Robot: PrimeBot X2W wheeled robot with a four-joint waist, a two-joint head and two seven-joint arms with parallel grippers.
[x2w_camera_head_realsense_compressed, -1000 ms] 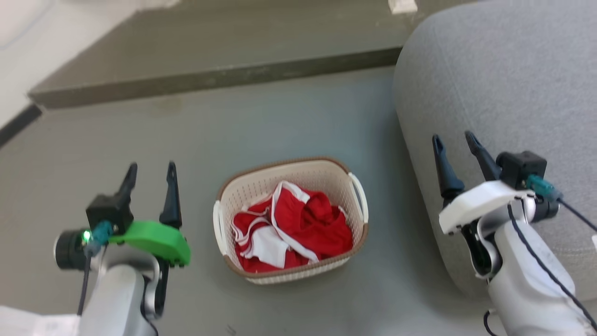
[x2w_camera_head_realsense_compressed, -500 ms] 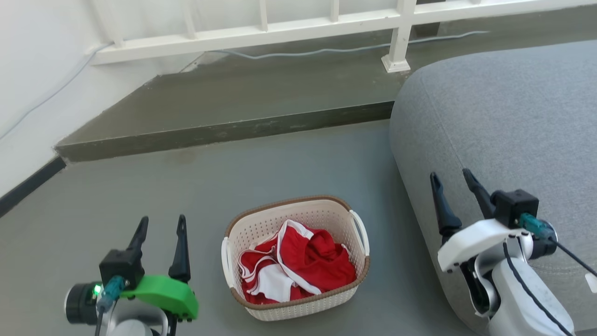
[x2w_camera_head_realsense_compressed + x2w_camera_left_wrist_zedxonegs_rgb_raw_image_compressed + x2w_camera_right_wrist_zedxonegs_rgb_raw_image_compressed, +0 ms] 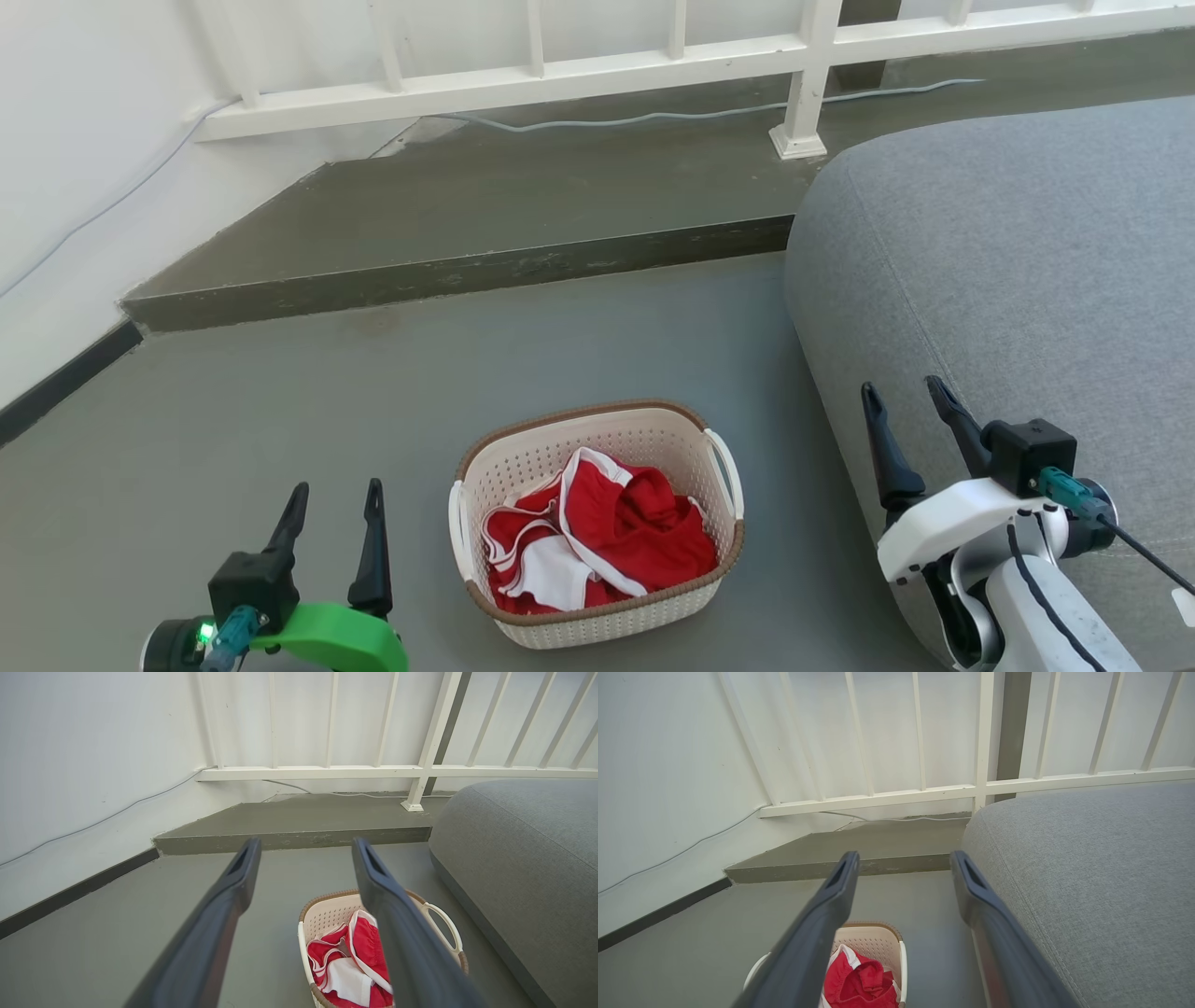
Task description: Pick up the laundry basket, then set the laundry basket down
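The laundry basket, cream perforated plastic with a brown rim and white side handles, stands on the grey floor low in the head view. Red and white cloth fills it. My left gripper hangs open to the basket's left, apart from it, nothing between its fingers. My right gripper is open to the basket's right, in front of the grey cushion. The left wrist view has the basket below and right of the fingers. In the right wrist view the basket lies under the left finger.
A large grey cushion rises close on the right of the basket. Behind the basket a low concrete step crosses the floor, with a white railing and a cable on it. A white wall stands at the left.
The head camera has tilted up: the railing and wall have come into view and the basket sits lower in the picture. Both grippers stay open and apart from the basket.
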